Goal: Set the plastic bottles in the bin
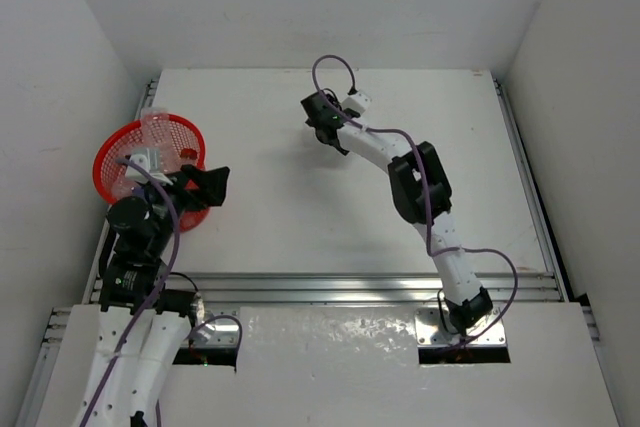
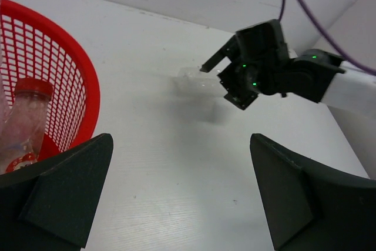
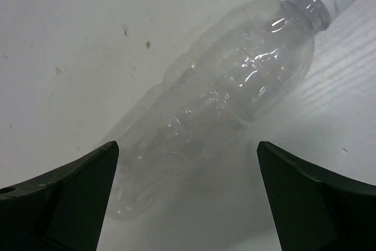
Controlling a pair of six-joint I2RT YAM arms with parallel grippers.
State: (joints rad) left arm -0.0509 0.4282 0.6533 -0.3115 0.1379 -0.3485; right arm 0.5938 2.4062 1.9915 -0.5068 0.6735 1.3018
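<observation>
A clear unlabelled plastic bottle (image 3: 235, 80) with a white cap lies on the white table. My right gripper (image 3: 188, 151) is open just above it, one jaw on each side of its base end, not touching. From the left wrist view the bottle (image 2: 197, 80) lies faintly beside the right gripper (image 2: 226, 72). The red mesh bin (image 1: 110, 152) stands at the table's left edge. It holds a red-capped bottle (image 2: 29, 119) and a clear bottle (image 1: 156, 129) sticking up at the rim. My left gripper (image 1: 218, 187) is open and empty just right of the bin (image 2: 70, 69).
White walls close in the table at the back and both sides. An aluminium rail (image 1: 360, 287) runs along the near edge. The right arm (image 1: 420, 182) stretches across the table's middle towards the back, with a purple cable looping over it.
</observation>
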